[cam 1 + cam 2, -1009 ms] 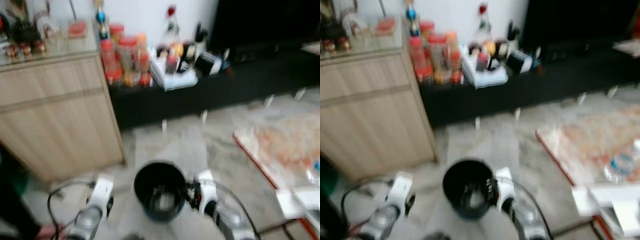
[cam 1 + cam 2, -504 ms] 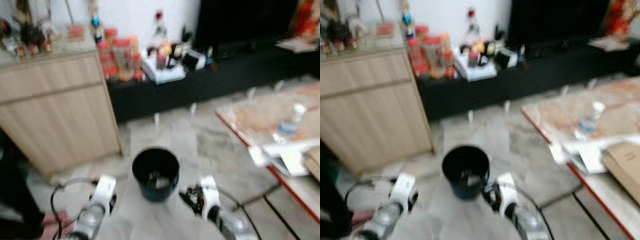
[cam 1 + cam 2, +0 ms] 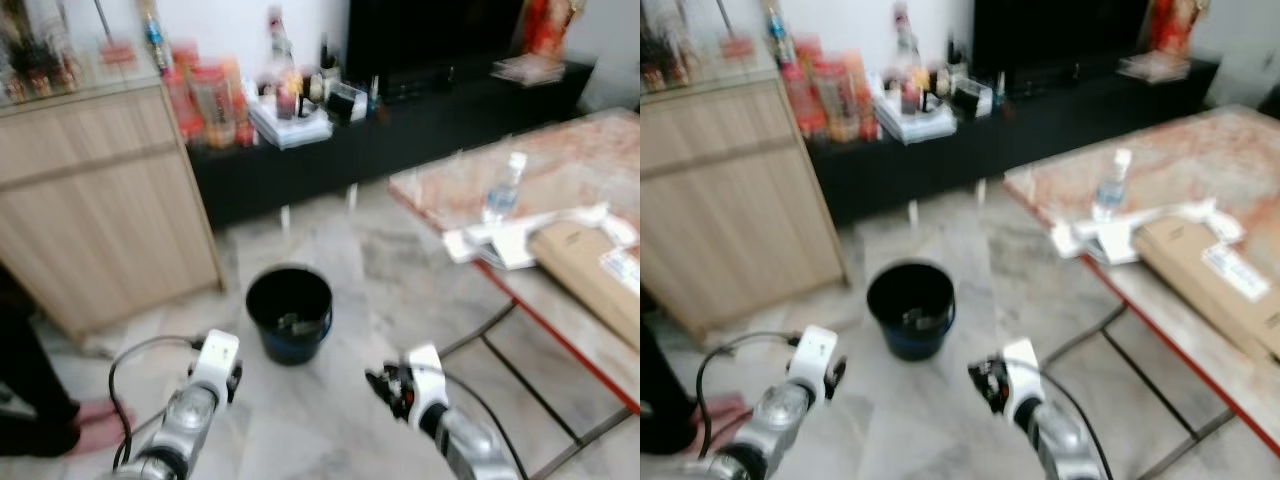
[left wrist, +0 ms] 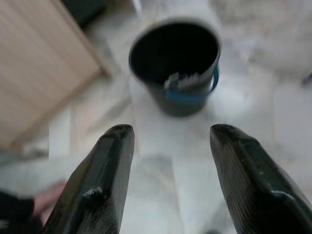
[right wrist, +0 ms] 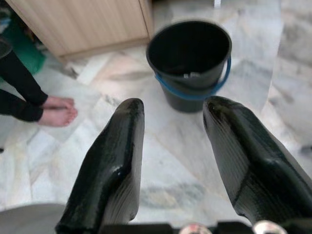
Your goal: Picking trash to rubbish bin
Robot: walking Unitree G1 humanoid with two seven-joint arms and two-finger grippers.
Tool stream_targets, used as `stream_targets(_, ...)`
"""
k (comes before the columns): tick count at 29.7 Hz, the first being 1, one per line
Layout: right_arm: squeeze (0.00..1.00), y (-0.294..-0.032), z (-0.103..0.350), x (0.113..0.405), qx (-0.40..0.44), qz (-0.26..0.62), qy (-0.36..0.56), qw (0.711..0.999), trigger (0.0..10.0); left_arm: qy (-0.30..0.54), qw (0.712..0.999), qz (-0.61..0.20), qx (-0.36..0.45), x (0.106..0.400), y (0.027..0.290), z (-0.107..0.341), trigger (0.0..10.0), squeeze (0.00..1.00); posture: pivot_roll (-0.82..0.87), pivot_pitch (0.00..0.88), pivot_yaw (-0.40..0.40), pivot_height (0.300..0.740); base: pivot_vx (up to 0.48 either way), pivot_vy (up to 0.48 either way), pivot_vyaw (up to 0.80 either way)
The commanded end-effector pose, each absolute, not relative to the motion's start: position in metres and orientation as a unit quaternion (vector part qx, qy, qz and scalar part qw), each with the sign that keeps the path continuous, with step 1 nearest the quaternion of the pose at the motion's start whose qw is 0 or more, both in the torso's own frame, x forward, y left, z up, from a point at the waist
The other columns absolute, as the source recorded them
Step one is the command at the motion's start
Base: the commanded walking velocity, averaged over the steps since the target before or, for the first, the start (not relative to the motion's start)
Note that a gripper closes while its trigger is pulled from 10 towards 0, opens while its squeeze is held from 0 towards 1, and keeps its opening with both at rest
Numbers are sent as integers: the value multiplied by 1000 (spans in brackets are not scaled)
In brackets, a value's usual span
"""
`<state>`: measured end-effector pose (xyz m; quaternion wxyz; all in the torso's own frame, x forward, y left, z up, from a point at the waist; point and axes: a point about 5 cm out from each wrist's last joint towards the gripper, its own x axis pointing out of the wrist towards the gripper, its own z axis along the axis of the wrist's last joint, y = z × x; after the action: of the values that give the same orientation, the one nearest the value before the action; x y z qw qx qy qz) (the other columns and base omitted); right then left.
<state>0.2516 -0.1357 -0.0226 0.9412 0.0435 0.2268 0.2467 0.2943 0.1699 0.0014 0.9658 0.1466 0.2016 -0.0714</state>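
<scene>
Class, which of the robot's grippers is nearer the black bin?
Left. The left gripper sits just short of the bin; the right gripper hangs further off, toward the table.

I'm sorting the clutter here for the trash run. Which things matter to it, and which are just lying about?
For the job: black bucket with scraps inside; plastic water bottle on the table, possibly trash; both open, empty tools, left, right.

Lying about: cardboard box, red-lidded jars, wooden cabinet.

Pale scraps lie inside the black bucket (image 3: pixel 289 312).
</scene>
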Motion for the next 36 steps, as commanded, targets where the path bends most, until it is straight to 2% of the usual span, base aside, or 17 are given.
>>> stream_targets(1,0,-134,-8,266,35,245,188,950,10000,158,973,-75,149,304,167,15,10000,0,49,18,-8,740,0,0,0)
stream_targets(5,0,-128,7,278,20,241,147,959,10000,109,982,-71,137,316,160,32,10000,0,50,13,-7,740,0,0,0)
stream_targets(9,0,-122,41,300,20,217,55,974,10000,36,990,-71,117,332,147,60,10000,0,50,5,-6,740,0,0,0)
stream_targets(18,0,-128,114,333,-3,144,-100,984,10000,-72,993,-45,76,357,136,113,10000,0,54,0,-5,740,0,0,0)
stream_targets(24,0,-135,137,339,-5,100,-146,984,10000,-127,987,-63,76,363,122,138,10000,0,66,0,-1,740,0,0,0)
stream_targets(32,0,-133,142,339,5,75,-154,985,10000,-128,988,-63,61,365,114,142,10000,0,77,0,-2,740,0,0,0)
stream_targets(36,0,-122,140,338,15,81,-148,986,10000,-121,988,-75,65,365,109,140,10000,0,84,0,10,740,0,0,0)
